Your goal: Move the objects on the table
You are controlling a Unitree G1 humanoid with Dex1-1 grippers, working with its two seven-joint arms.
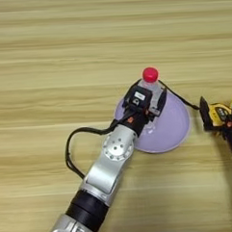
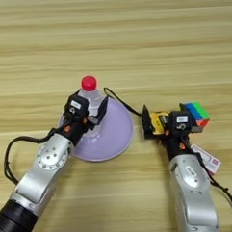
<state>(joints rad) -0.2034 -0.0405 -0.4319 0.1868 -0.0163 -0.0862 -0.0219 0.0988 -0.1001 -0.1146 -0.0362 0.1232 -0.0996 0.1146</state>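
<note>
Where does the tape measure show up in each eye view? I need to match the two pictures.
Left eye view: the tape measure sits at the far right edge, partly cut off.
Right eye view: it lies right of centre, at the right gripper, whole.
Shared landmark: the lilac plate, with the red-capped bottle at its upper left; the tape's black cord runs toward it.

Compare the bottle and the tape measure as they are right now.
The bottle is clear with a red cap and stands upright on the purple plate; the tape measure is yellow and black, right of the plate. The left pincer grips the bottle; the right pincer is open at the tape measure. Both are small; only the bottle is held.
</note>
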